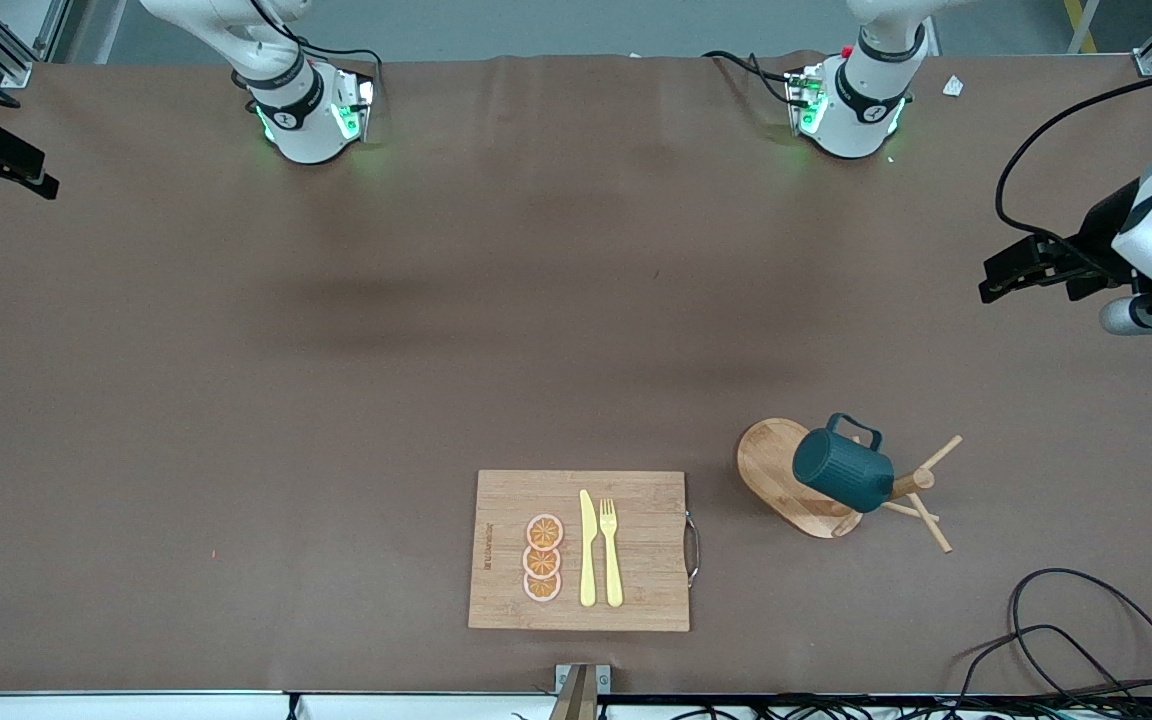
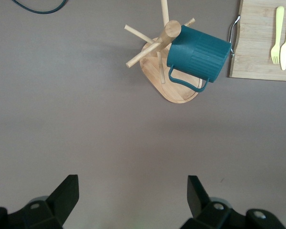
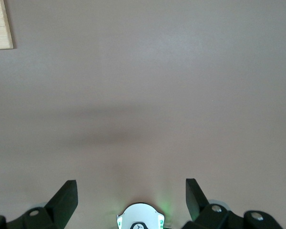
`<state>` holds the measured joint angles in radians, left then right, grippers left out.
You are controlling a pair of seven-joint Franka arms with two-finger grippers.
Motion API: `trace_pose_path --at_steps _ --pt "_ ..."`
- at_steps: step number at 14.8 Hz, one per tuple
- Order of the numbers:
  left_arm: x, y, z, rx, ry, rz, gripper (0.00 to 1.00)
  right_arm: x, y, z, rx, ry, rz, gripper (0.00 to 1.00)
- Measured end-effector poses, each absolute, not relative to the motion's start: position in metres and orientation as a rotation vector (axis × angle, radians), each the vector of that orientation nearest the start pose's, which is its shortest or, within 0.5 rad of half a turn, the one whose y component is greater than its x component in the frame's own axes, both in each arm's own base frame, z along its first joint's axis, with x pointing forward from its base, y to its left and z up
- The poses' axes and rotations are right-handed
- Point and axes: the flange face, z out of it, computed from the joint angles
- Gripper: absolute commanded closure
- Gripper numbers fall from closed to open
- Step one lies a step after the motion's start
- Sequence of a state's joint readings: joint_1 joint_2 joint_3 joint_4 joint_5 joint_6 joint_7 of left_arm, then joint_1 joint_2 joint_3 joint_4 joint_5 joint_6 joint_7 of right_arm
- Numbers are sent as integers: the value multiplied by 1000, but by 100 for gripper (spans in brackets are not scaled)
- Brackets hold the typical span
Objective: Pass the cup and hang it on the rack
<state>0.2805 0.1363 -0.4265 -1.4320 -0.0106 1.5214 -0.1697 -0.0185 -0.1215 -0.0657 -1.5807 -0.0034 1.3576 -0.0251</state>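
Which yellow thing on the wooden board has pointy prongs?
The fork has prongs. The knife right beside it, next to the orange slices, has one smooth blade instead. Both lie on the cutting board.

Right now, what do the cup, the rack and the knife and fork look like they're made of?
Cup: matte teal with a ribbed wall, likely glazed ceramic, though coated metal is possible. Rack: light unpainted wood with visible grain on its base. Knife and fork: pale yellow, uniform and dull, probably plastic.
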Motion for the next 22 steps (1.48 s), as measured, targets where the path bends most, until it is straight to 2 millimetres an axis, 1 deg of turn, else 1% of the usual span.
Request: trace_pose_path --at_steps 3,6,11,13,17,19,22 --pt "586 -73 609 -3195 -3 70 0 491 -44 666 -3126 92 155 0" --pt "587 -76 615 -3181 -6 41 0 493 -44 667 -3129 92 128 0" --pt "587 -73 621 -3162 -29 30 0 495 -44 669 -3130 91 105 0" --pt "583 -69 627 -3160 -38 28 0 495 -44 669 -3130 90 107 0" --pt "562 -66 657 -3151 -48 -19 0 494 -43 668 -3130 89 111 0" --pt "557 -61 659 -3148 -61 -18 0 494 -43 668 -3127 88 111 0" --pt "555 -49 652 -3143 -96 8 0 494 -41 668 -3118 86 123 0"
